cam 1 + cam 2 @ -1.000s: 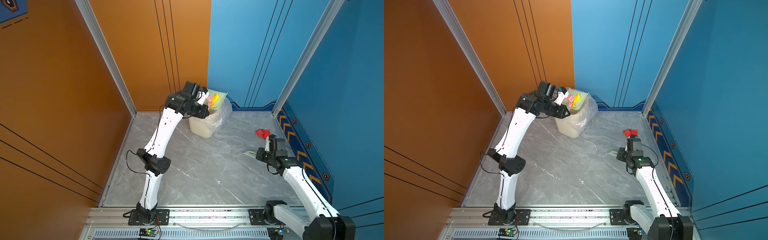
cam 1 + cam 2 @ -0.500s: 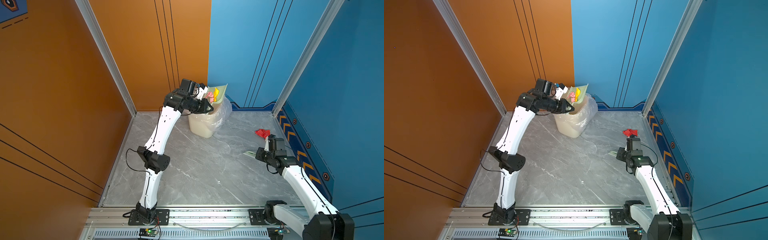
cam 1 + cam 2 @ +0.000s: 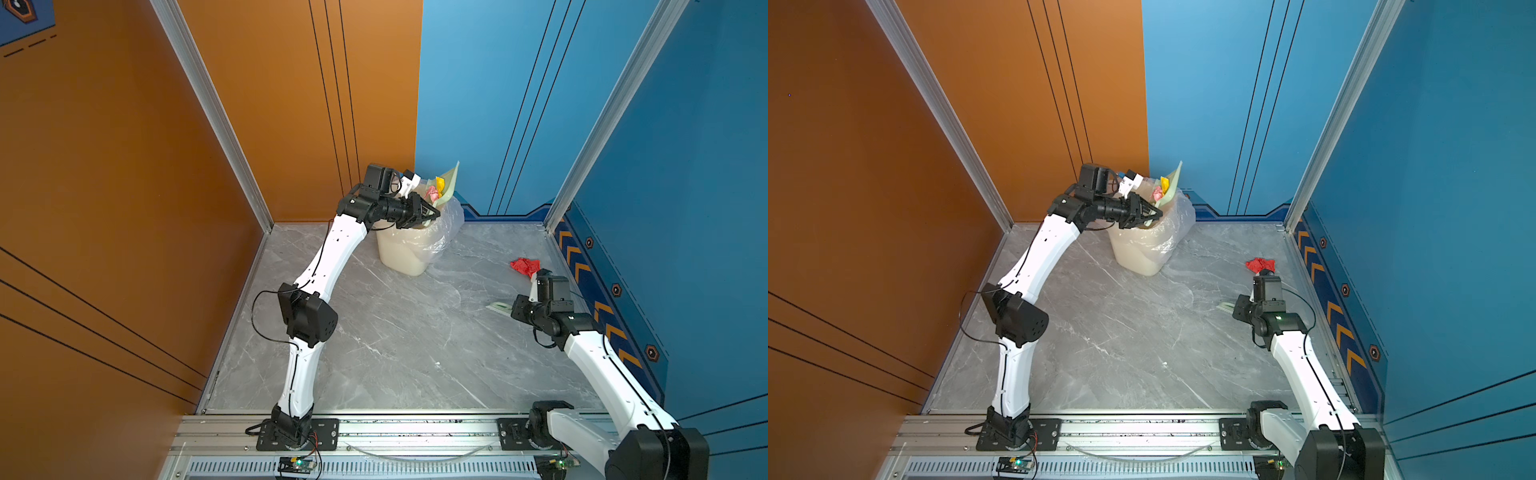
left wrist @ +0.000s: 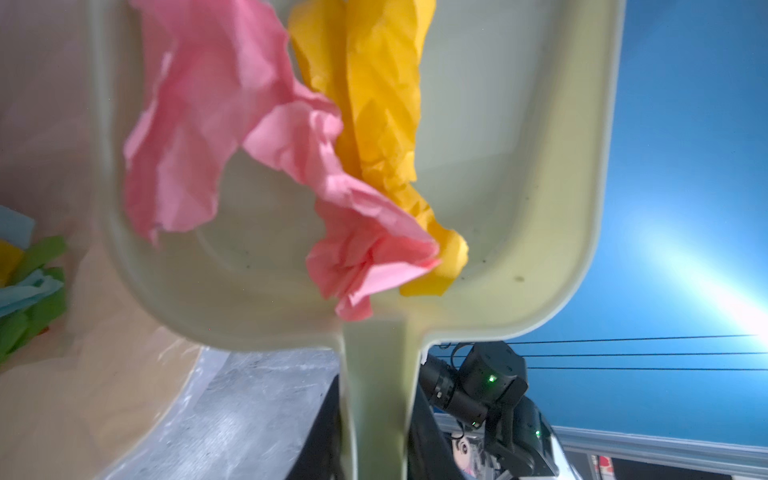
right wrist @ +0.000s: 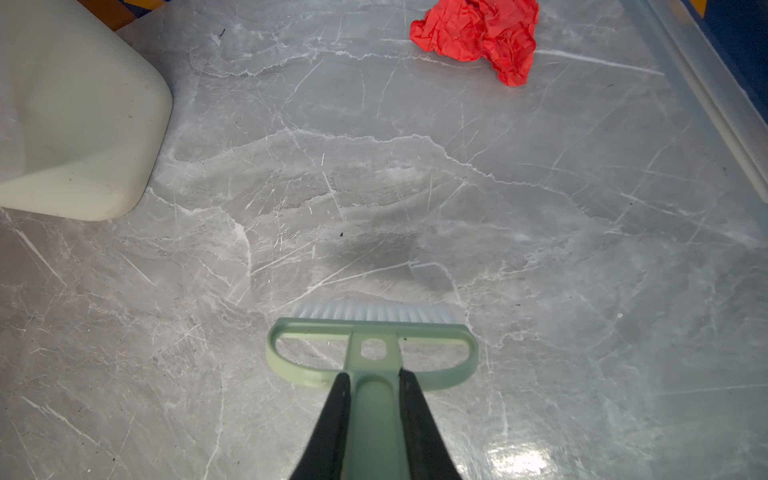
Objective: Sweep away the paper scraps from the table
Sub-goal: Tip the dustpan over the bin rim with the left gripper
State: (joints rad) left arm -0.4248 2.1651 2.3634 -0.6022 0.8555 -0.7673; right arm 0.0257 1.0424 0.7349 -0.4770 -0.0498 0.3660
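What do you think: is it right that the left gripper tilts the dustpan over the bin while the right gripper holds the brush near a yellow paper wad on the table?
The right wrist view shows the paper wad on the table is red, not yellow. The left gripper, dustpan, bin, right gripper and brush are as stated.

One red paper scrap (image 3: 524, 266) was counted on the one table (image 3: 395, 340). In the single dustpan (image 4: 519, 166), one yellow scrap (image 4: 382, 104) was counted, along with pink paper (image 4: 199, 124) that could not be told as one piece or two. In the one bin (image 3: 405, 253), a heap of scraps (image 4: 33, 291) in green, light blue and yellow was seen, its number not countable. One brush (image 5: 374, 349) was counted. Two arms were counted: the left arm (image 3: 328, 266) and the right arm (image 3: 602, 365).
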